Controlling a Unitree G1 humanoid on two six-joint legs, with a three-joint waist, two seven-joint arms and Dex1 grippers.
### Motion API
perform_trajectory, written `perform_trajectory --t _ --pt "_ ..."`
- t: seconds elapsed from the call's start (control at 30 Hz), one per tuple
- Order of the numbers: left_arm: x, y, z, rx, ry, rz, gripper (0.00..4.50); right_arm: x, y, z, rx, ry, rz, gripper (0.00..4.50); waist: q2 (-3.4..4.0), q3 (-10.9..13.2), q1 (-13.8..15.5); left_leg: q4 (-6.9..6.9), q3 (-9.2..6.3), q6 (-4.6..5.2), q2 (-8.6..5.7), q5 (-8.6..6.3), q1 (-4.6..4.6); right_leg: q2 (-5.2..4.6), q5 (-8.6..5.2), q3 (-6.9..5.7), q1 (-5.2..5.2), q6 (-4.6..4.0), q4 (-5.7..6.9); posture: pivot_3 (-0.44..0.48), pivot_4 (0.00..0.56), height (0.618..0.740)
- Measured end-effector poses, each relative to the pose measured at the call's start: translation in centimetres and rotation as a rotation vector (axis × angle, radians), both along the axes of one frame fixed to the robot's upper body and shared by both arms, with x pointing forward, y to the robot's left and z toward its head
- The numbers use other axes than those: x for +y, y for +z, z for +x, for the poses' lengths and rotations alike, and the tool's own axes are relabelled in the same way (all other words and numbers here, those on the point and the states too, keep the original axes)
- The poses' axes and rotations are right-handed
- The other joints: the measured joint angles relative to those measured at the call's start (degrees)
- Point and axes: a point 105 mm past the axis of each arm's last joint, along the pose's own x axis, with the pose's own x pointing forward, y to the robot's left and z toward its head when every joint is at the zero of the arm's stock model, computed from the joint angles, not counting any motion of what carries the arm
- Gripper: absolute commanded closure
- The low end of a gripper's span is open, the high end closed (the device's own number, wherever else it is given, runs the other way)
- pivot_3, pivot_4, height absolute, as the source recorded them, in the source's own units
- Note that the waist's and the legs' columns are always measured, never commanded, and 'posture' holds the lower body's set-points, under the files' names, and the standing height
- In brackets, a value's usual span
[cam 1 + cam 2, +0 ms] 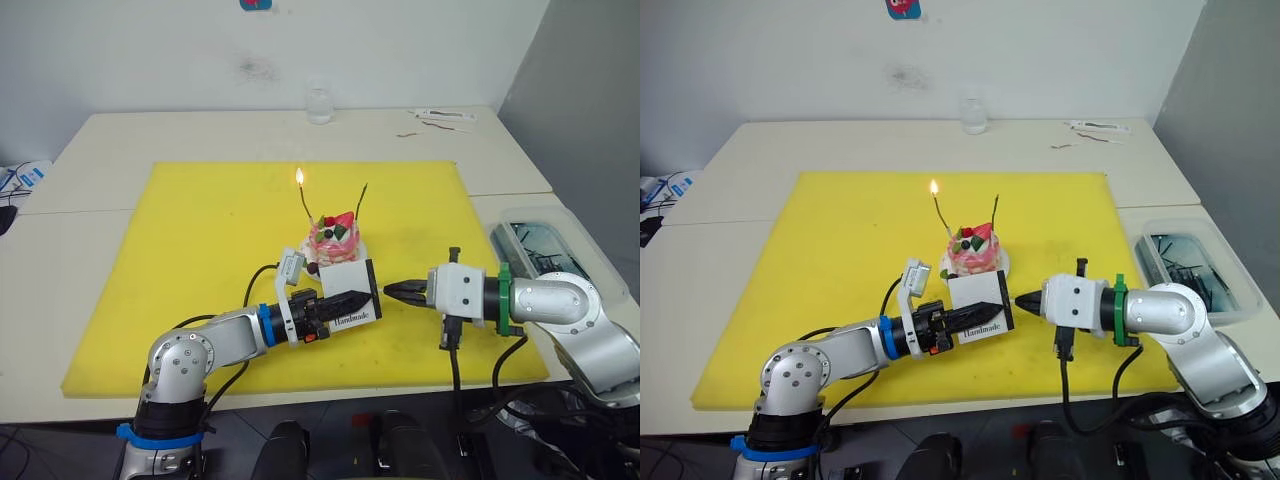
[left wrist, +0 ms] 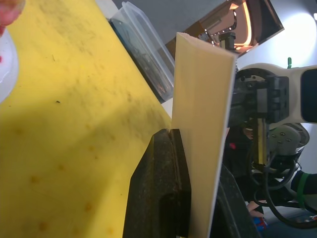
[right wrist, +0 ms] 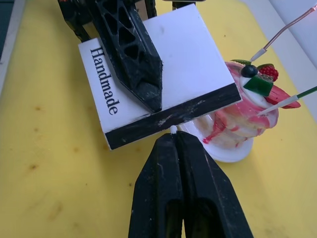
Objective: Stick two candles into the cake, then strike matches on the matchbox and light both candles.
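Yellow mat [image 1: 200, 260] covers the middle of the pale tabletop [image 1: 120, 140]. Head views: the cake [image 1: 333, 240] on its small white plate sits near the mat's centre with two candles upright in it. The candle on the robot's left [image 1: 305, 205] carries a flame; the candle on the right [image 1: 361, 203] is unlit. Just in front of the cake the left claw [image 1: 352, 299] is closed on the matchbox [image 1: 345, 293], held up off the mat with the printed face turned toward the camera. The right claw [image 1: 396, 291] points at the matchbox's right edge, fingers pressed together. A glass [image 1: 319, 103] stands at the far edge of the tabletop; a clear bin [image 1: 545, 250] lies off the mat on the right.

Left wrist view: the matchbox [image 2: 205, 129] appears edge-on, clamped between the fingers.

Right wrist view: the closed right claw [image 3: 173, 144] grips what appears to be a match, of which a small pale tip [image 3: 173, 130] protrudes, touching the black strip [image 3: 173, 116] along the matchbox edge. The cake [image 3: 242, 119] lies just beyond the box.
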Motion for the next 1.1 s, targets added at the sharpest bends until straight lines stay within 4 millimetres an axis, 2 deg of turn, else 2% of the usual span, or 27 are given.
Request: perform_trajectory --t 0.47,0.7,1.1 --pt "-0.04 0.05 0.09 0.009 0.011 0.004 4.5 0.07 -0.08 -0.01 0.002 0.004 -0.004 4.47 0.0 0.0 0.0 -0.01 -0.01 0.0 0.0 0.0 -0.02 0.0 0.0 -0.01 0.0 0.0 -0.03 0.0 0.15 0.74" --pt "0.1 0.04 0.27 0.007 0.024 0.013 4.5 -0.65 0.22 0.06 -0.005 -0.007 -0.02 4.47 0.0 0.0 0.0 -0.03 -0.01 0.0 0.0 0.0 -0.04 0.0 0.0 -0.03 -0.01 -0.01 -0.07 0.0 0.15 0.74" --pt "0.1 -0.03 0.29 0.007 0.026 0.018 4.5 0.28 0.4 -0.22 -0.009 0.04 -0.006 4.47 0.0 0.0 0.0 -0.05 -0.03 -0.01 0.0 0.0 -0.06 0.0 -0.01 -0.05 -0.03 -0.01 -0.08 0.0 0.15 0.74"
